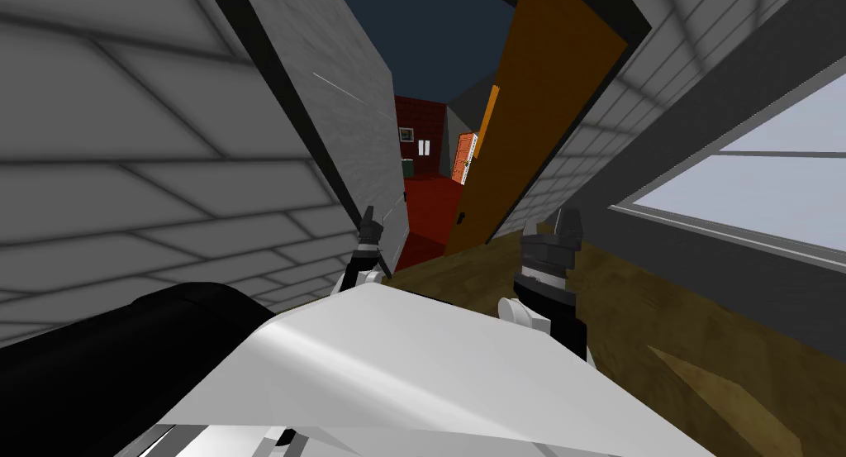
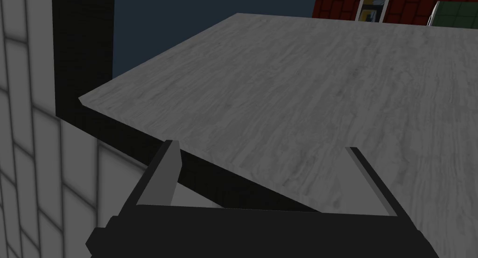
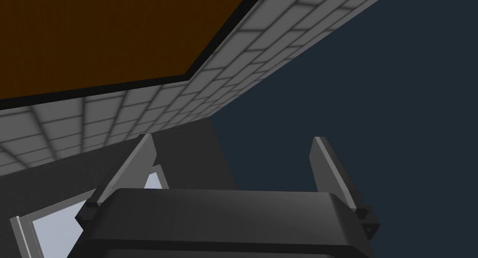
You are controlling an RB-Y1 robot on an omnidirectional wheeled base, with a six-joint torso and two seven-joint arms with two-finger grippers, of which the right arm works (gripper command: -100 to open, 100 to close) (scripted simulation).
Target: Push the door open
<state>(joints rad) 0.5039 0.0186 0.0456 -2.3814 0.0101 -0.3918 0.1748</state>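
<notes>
Grey door (image 1: 347, 121) stands ajar at 11 o'clock, left gripper (image 2: 261, 147) spread-fingered close by its face; brown door (image 1: 537, 105) stands open at 1 o'clock, right gripper (image 3: 233, 137) likewise spread.

Both arms are extended forward, side by side ahead of the torso, grippers pointing away from the body. The left gripper (image 2: 262, 147) has its two blade fingers parted wide. The right gripper (image 3: 233, 137) is set the same way, fingers parted. The right wrist (image 1: 545, 266) shows stacked grey and black rings.
</notes>
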